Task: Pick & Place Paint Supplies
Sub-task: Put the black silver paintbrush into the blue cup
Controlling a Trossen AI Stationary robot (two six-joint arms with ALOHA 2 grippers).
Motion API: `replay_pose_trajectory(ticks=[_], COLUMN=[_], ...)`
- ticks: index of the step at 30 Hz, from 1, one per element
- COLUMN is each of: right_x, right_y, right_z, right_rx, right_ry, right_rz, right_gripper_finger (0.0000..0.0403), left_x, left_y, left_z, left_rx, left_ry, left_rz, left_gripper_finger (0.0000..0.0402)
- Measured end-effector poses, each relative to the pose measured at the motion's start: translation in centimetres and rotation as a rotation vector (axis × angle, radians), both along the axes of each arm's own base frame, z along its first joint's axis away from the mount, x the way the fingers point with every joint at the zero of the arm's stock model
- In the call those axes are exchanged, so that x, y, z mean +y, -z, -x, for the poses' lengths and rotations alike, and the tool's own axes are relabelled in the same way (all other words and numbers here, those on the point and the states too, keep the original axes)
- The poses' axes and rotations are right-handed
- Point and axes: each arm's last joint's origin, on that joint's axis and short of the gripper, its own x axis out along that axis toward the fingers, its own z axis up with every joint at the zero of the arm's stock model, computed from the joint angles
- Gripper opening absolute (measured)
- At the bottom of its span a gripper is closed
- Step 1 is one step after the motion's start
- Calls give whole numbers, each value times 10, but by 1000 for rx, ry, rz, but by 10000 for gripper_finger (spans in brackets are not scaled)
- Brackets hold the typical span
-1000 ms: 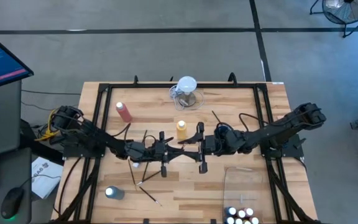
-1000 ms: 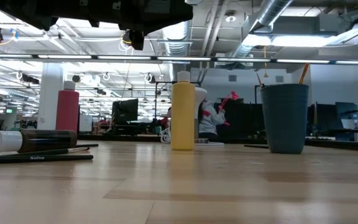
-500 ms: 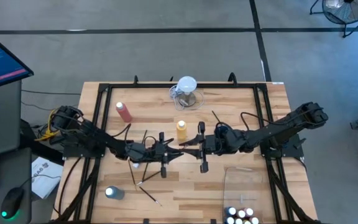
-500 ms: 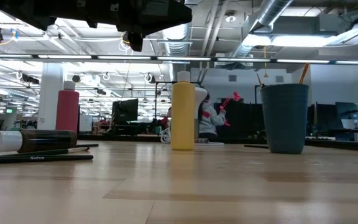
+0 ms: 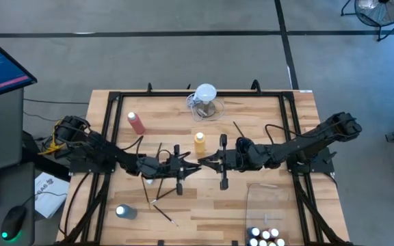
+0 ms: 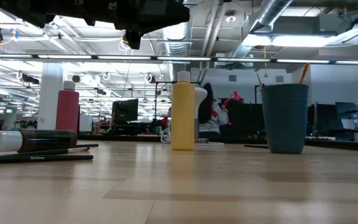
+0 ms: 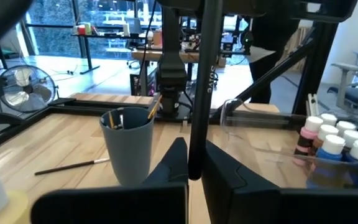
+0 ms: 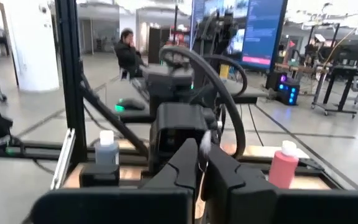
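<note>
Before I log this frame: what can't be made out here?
- High view: the paintbrush is lost against the dark arms where the left tool and right tool meet.
- Right wrist view: a blurred pale tip between its fingers; possibly that brush.
- Low view: the top edge cuts the arms; neither tool is identifiable.
- High view: the clear bin runs off the bottom edge, hiding some small bottles.
</note>
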Motion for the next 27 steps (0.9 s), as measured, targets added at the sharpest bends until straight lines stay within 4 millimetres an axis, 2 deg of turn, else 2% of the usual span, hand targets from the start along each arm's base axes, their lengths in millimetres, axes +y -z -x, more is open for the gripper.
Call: replay_pose_trajectory(ticks=[5,11,15,19,23,27], right_x=[2,12,13,-2,-19,-34], right_y=[-5,-15,-15,-6,10,26], right_z=[11,30,46,65,85,103], right_rx=[49,79,154,278,320,315], right_ry=[40,145,332,548,669,714], right_rz=[25,69,90,54,-24,-67], right_gripper_finger=[2,1,1,1,0,0], left_x=[0,2,2,2,2,2], left_y=[-1,5,7,7,7,7], left_z=[0,0,0,0,0,0], left_rx=[-3,62,79,79,79,80], left_ry=[-1,-5,-11,-20,-24,-23], left_rz=[4,-17,-13,-5,-6,-17], left_gripper_finger=[35,117,169,195,202,199])
